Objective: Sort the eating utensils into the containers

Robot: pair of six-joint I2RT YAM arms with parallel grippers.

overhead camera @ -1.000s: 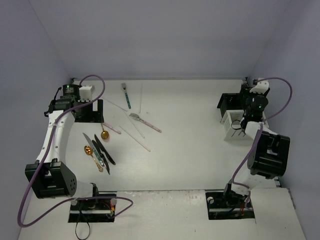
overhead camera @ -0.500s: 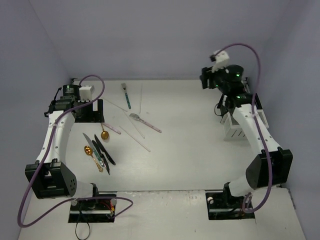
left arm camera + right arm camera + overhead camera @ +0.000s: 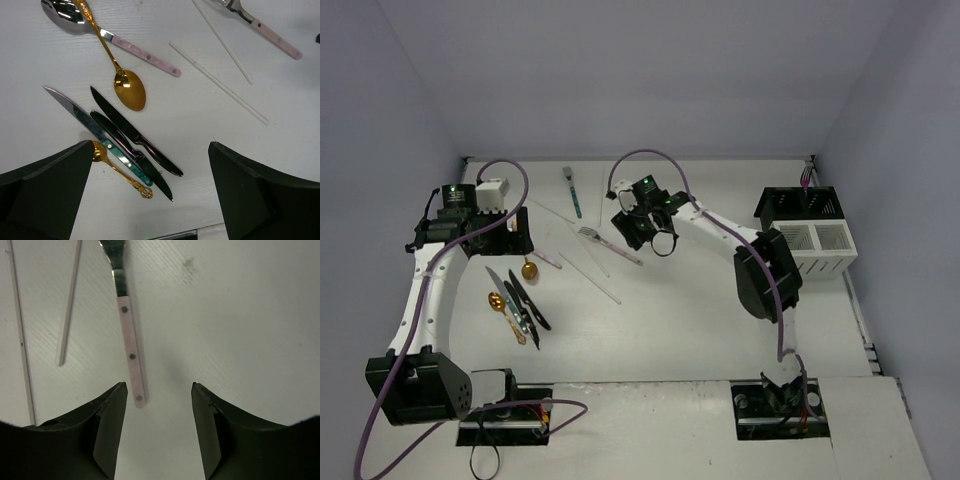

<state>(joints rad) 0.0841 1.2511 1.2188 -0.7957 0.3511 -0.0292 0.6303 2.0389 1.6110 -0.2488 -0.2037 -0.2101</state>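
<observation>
A silver fork with a riveted pink handle (image 3: 131, 352) lies mid-table, its handle end between the right gripper's (image 3: 157, 390) spread fingers, with white tabletop (image 3: 240, 315) alongside. The left gripper (image 3: 150, 145), also spread, hangs over black knives (image 3: 132, 135).

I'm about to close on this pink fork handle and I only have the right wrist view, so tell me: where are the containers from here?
Observer: In the top view the containers, a black bin joined to a white one, stand at the right edge of the table. They are well to the right of your right gripper.
Operator: Okay. Is the left arm carrying anything?
Observer: No. The left gripper is open and empty, hovering over the knives and gold spoons on the table's left side.
</observation>
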